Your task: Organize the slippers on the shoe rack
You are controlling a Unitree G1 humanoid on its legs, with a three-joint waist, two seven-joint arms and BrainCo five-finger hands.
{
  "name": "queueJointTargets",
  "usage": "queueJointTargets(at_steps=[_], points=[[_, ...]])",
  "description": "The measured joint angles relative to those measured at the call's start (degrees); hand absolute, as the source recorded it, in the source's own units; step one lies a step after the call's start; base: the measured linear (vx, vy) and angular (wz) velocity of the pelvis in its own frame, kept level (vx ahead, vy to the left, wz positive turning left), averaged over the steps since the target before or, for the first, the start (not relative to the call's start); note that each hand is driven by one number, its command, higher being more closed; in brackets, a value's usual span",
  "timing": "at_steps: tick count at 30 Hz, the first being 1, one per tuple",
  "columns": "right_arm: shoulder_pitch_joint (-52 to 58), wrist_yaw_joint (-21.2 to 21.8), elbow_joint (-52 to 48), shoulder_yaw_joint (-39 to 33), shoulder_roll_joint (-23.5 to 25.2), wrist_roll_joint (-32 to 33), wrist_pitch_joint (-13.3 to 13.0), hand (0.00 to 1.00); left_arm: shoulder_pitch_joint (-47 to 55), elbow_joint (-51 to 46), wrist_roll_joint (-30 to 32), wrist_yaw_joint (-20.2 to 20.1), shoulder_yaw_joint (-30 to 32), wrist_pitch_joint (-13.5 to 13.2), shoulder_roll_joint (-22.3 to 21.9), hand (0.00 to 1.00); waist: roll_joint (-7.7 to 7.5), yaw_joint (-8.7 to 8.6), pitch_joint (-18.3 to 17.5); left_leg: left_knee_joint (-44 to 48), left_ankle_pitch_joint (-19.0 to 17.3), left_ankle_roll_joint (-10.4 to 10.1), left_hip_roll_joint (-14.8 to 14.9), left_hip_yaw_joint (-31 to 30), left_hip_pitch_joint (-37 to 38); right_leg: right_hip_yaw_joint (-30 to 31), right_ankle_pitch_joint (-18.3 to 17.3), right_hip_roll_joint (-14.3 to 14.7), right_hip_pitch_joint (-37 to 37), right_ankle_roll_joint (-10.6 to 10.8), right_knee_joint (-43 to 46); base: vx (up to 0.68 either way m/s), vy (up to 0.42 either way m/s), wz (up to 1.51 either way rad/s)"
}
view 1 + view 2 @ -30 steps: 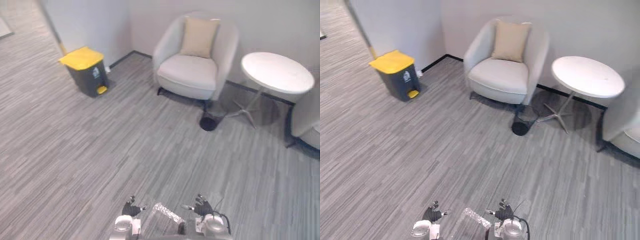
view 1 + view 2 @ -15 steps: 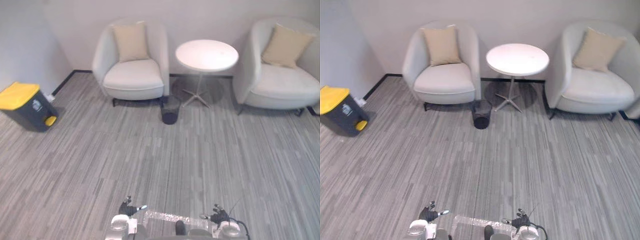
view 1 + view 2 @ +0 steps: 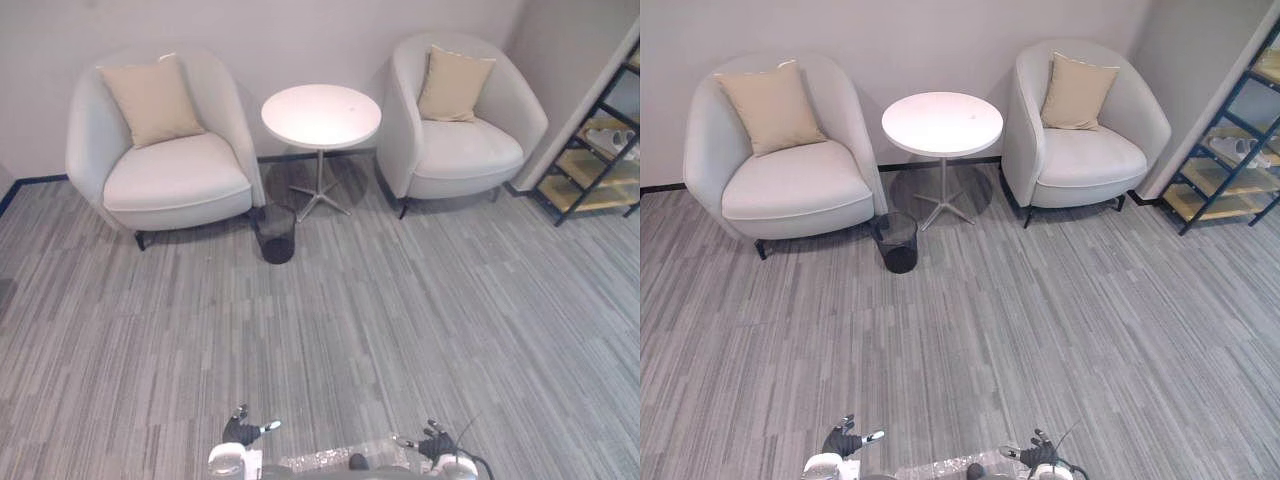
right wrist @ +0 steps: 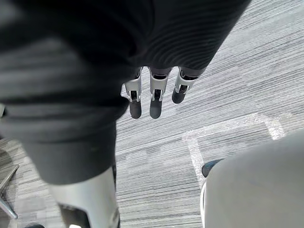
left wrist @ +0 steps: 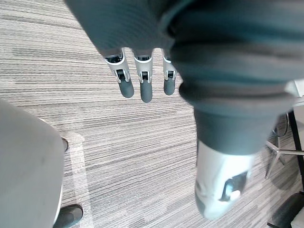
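Both hands empty, shoe rack way off at the right edge

Left hand and right hand hang low, fingers straight and relaxed, holding nothing. Pale slippers sit on a rack shelf, half cut off by the frame. My worry: heading over, it clips the armchair right beside the rack, or grabs before it can see the whole shelf.

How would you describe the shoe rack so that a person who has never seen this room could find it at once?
Two pale armchairs stand against the back wall with a round white table between them. Just past the right armchair, by the right wall, stands the shoe rack. Unlike the pale seats, it is open shelving: a thin black frame with yellowish shelves.
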Motion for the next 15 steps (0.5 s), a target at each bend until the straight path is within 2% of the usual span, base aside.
queueJointTargets(at_steps=[1,2,3,4,5,6,9,13,15], points=[[-0.41,0.07,0.26,-0.02,0.09,0.01,0.0,0.0,0.03,0.2,-0.39,0.18,0.09,-0.05,0.36,0.0,-0.3,0.15,0.24,4.16,0.07,-0.1,-1.13,0.2,-1.44,-1.99,0.02,-1.46,0.61,-0.02,0.13,0.1,0.085,-0.14],[-1.79,0.1,1.45,-0.14,0.37,-0.02,0.05,0.0,-0.22,0.28,-0.69,0.38,0.03,-0.25,1.2,0.0,-1.75,-0.07,0.99,1.5,-1.74,1.57,-2.8,-0.8,-2.26,-1.85,-0.01,-3.83,1.58,0.0,0.07,0.03,0.072,0.05],[-1.49,0.14,2.1,-0.54,0.33,0.09,-0.03,0.0,-0.25,0.21,-1.23,0.46,-0.01,-0.43,1.14,0.0,-1.38,-0.52,0.72,-4.12,1.39,0.59,-3.08,-2.31,-1.53,-3.1,0.0,-4.11,2.01,0.07,-0.14,0.01,0.06,0.27],[-1.25,0.2,2.07,-1.42,-0.05,0.07,-0.19,0.0,-0.42,0.35,-1.66,0.45,-0.11,-0.51,0.68,0.0,-0.37,-0.93,0.34,-6.78,7.51,-0.39,-2.14,-3.41,-2.09,-5.3,-0.43,-3.91,2.67,0.64,-1.02,0.0,0.039,0.15],[-1.16,0.2,2.32,-1.88,-0.16,0.15,0.0,0.0,-0.1,0.54,-1.78,0.51,0.1,-0.54,0.59,0.0,-0.9,0.03,-0.4,-6.77,7.56,-0.13,-3.21,-3.37,-1.95,-5.96,-0.83,-5.18,3.56,1.12,-2.54,0.06,0.114,0.21],[-1.06,0.25,2.18,-2.33,0.74,1.03,-0.27,0.0,0.46,0.71,-2.99,0.47,0.31,-0.52,0.72,0.0,-1.42,0.07,-0.5,-7.21,7.66,0.05,-4.34,-3.88,-2.12,-7.68,-0.81,-6.44,4.78,1.14,-4.69,0.06,0.125,0.1],[-1.02,0.19,2.34,-3.19,1.63,3.07,-0.31,0.0,0.73,0.78,-5.17,0.28,3.4,-0.52,0.78,0.0,-2.91,0.3,0.07,-7.45,7.8,0.33,-5.07,-4.5,-2.16,-9.27,-0.61,-7.3,5.65,1.48,-6.0,0.04,0.065,0.22],[-0.72,0.17,2.27,-4.47,2.45,4.31,-0.34,0.0,1.07,0.79,-5.66,-0.06,4.65,-0.55,0.64,0.0,-3.29,0.25,0.15,-8.06,7.9,0.5,-5.16,-4.42,-0.83,-10.5,-0.63,-7.45,7.13,1.51,-6.85,-0.01,-0.006,0.03],[-0.6,0.19,2.15,-4.46,2.56,4.58,-0.48,0.0,1.24,0.83,-5.76,-0.64,4.67,-0.55,0.51,0.0,-2.99,0.16,0.12,-9.59,8.43,1.29,-4.77,-4.27,0.07,-10.8,-0.65,-7.12,7.15,1.55,-7.01,-0.04,-0.052,-0.06]])
